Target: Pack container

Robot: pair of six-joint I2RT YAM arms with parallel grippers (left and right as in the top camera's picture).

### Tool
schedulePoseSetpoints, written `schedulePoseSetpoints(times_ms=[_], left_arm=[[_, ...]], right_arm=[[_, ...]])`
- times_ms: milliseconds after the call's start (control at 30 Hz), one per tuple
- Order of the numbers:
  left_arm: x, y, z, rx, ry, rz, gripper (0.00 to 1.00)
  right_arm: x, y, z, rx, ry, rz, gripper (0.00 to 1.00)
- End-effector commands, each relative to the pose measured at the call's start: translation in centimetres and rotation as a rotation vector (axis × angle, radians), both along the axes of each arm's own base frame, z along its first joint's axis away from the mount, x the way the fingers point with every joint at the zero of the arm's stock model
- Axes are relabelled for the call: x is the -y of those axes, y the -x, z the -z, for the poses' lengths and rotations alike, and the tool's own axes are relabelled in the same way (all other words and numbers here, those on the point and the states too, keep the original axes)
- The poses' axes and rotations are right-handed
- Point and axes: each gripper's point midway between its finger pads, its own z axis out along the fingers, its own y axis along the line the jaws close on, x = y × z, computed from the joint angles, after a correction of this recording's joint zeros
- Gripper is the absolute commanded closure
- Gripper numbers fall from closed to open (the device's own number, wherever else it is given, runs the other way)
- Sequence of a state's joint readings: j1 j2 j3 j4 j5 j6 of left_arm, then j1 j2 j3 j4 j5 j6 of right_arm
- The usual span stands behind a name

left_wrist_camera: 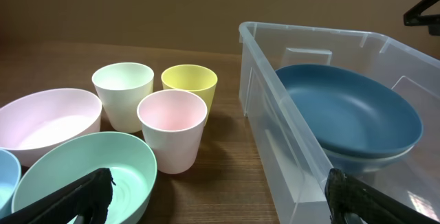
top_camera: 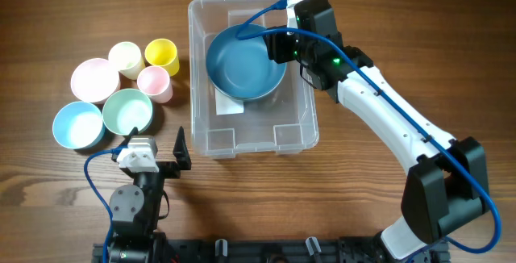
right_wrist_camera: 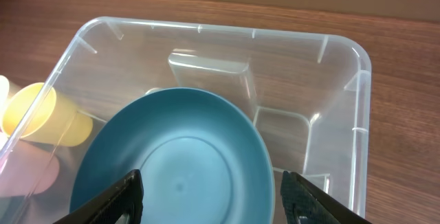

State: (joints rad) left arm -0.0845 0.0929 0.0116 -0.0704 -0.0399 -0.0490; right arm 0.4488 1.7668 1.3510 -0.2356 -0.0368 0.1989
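The container (top_camera: 300, 138) is a clear plastic bin at the table's middle, with a white label (top_camera: 230, 106) on its bottom. A dark blue bowl (top_camera: 244, 68) lies inside its far half. My right gripper (top_camera: 276, 47) hovers over the bowl's right edge. In the right wrist view this gripper (right_wrist_camera: 210, 196) is open, its fingers apart above the bowl (right_wrist_camera: 172, 162) and holding nothing. My left gripper (top_camera: 151, 144) stands wide open near the front left. In its wrist view the left gripper (left_wrist_camera: 220, 200) spans bare wood between a mint bowl (left_wrist_camera: 82, 169) and the container wall (left_wrist_camera: 275, 114).
Left of the container stand a pink bowl (top_camera: 95, 79), a light blue bowl (top_camera: 76, 124) and the mint bowl (top_camera: 127, 111). Three cups sit behind them: pale (top_camera: 125, 57), yellow (top_camera: 161, 53) and pink (top_camera: 153, 81). The right arm (top_camera: 387, 114) reaches in from the front right.
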Motion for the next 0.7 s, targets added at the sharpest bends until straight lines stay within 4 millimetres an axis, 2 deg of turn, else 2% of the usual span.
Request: schedulePoseSetpoints(times_ms=[0, 67, 133, 167, 300, 400, 433, 567, 667], left_arm=[[-0.3, 0.0, 0.2, -0.001, -0.018, -0.015, 0.00], [-0.3, 0.0, 0.2, -0.001, -0.018, -0.015, 0.00], [-0.3, 0.0, 0.2, -0.001, -0.018, -0.015, 0.00], [-0.3, 0.0, 0.2, -0.001, -0.018, -0.015, 0.00], [-0.3, 0.0, 0.2, -0.001, -0.018, -0.015, 0.00], [-0.3, 0.0, 0.2, -0.001, -0.018, -0.015, 0.00], [-0.3, 0.0, 0.2, -0.001, -0.018, -0.015, 0.00], [-0.3, 0.0, 0.2, -0.001, -0.018, -0.015, 0.00], [-0.3, 0.0, 0.2, -0.001, -0.018, -0.015, 0.00]], right_arm=[[3.1, -0.5, -4.9, 0.104, 0.004, 0.105, 0.35], [5.5, -0.4, -6.4, 0.120, 0.011, 0.181, 0.35], [9.0, 0.2, -7.8, 0.123, 0.038, 0.263, 0.34], [10.2, 0.5, -8.1, 0.118, 0.047, 0.293, 0.33], [17.6, 2.5, -8.6, 0.057, 0.114, 0.473, 0.25], [22.3, 4.0, -8.1, -0.003, 0.153, 0.575, 0.03], [23.9, 4.5, -7.6, -0.031, 0.162, 0.611, 0.01], [27.7, 5.7, -6.4, -0.101, 0.183, 0.697, 0.00], [28.9, 5.8, -6.0, -0.117, 0.177, 0.727, 0.00]])
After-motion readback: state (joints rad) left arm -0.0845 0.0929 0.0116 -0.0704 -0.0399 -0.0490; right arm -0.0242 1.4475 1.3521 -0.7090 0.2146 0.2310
